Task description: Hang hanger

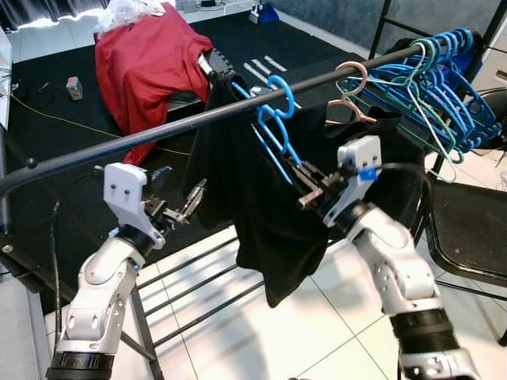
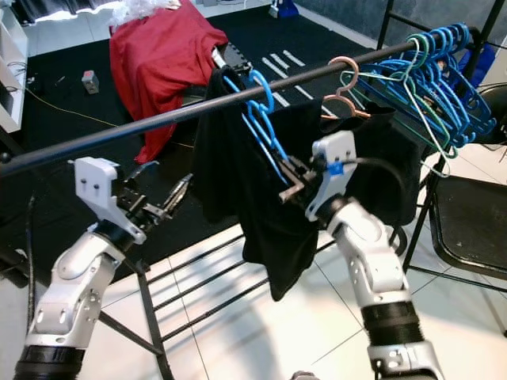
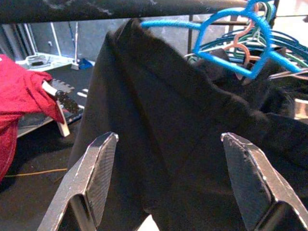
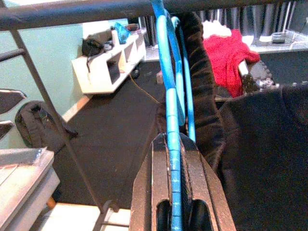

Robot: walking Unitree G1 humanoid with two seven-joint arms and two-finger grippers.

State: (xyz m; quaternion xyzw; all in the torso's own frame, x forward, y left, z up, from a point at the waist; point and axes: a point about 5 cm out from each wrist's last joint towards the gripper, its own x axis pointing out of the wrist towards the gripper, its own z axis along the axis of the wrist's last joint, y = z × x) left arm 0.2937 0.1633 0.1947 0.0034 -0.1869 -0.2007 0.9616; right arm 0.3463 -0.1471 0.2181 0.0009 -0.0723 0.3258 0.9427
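Note:
A blue hanger (image 1: 275, 127) carrying a black garment (image 1: 253, 222) has its hook over the black rail (image 1: 158, 131), near the rail's middle. My right gripper (image 1: 310, 190) is shut on the hanger's blue wire just below the rail; in the right wrist view the blue hanger (image 4: 168, 96) runs up from between the closed fingers (image 4: 147, 192) to the rail (image 4: 72, 12). My left gripper (image 1: 188, 204) is open, held just left of the garment without touching it. The left wrist view shows its fingers (image 3: 94, 168) spread in front of the black garment (image 3: 168, 110).
A pink hanger (image 1: 352, 99) and several blue and green hangers (image 1: 444, 79) crowd the rail's right end. A red cloth (image 1: 150, 63) drapes something behind the rack. A black chair (image 1: 467, 222) stands at right. The rack's lower bars (image 1: 198, 277) cross below my arms.

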